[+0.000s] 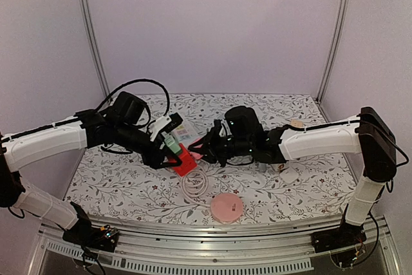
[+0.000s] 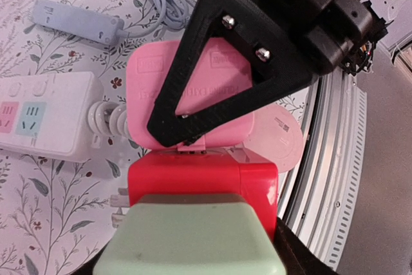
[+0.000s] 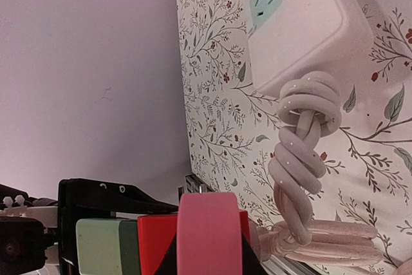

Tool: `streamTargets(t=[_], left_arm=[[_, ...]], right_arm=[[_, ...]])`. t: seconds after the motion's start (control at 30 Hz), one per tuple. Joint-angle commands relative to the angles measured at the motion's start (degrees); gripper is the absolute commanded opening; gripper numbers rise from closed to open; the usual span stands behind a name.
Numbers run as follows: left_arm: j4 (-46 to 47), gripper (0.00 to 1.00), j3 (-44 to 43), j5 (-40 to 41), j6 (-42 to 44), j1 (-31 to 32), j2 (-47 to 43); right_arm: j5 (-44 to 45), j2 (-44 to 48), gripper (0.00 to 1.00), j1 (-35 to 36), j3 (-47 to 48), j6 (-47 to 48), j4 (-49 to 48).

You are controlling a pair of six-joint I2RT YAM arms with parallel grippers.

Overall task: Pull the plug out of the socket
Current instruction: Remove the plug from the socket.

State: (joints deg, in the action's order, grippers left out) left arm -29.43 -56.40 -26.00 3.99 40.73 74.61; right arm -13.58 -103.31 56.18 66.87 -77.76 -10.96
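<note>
We see left gripper [image 1: 175,152] pinching red socket [image 2: 203,181] between black fingers [image 2: 193,236], mid-table. Right gripper [image 1: 205,151] clamped on pink plug [image 2: 212,91]; plug flush against socket. White strip [image 1: 183,131] just behind, coiled cable [image 1: 195,185] in front, pink disc [image 1: 227,207] nearer us.

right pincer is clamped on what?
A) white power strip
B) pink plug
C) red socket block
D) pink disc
B: in the left wrist view the right pincer has its black finger laid across the pink plug, while the left pincer grips the red socket block.
</note>
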Motion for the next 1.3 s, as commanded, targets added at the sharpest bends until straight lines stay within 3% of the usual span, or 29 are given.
streamTargets(t=[0.0,1.0,1.27], left_arm=[[2.4,0.2,-2.0,-2.1,-0.2,-2.4,-1.8],[2.7,0.2,-1.9,-2.9,-0.4,-3.2,-1.1],[0.4,0.2,-2.1,3.0,2.0,-0.3,0.2]], right_arm=[[4.9,1.5,0.0,-2.0,-2.3,1.5,6.5],[5.4,2.4,0.0,-2.0,-1.5,2.1,8.1],[5.1,2.9,0.0,-2.0,-0.1,1.3,7.8]])
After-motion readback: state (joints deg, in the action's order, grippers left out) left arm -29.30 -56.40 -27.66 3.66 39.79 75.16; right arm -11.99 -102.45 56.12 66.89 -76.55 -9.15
